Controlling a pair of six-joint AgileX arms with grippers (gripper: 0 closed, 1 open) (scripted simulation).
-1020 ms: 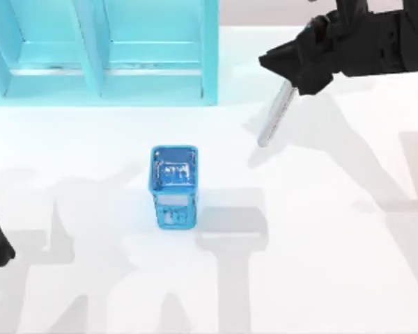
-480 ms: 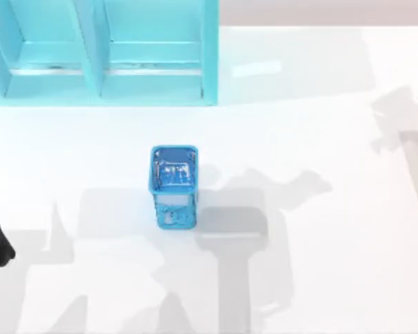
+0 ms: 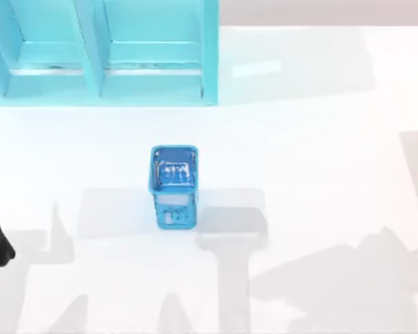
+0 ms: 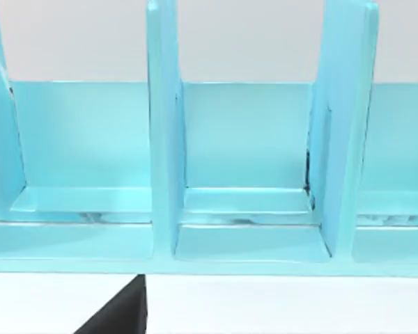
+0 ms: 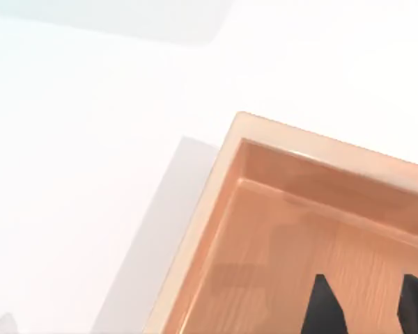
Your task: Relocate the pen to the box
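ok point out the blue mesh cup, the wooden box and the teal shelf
blue mesh cup (image 3: 174, 184), top view, on its upper side wall
wooden box (image 5: 226, 163), right wrist view, on its rim
teal shelf (image 4: 164, 139), left wrist view, on an upright divider

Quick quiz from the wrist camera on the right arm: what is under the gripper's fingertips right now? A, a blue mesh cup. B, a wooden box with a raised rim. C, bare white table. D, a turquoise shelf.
B: in the right wrist view the right gripper has its dark fingertips over the floor of the wooden box, whose raised rim stands against the white table.
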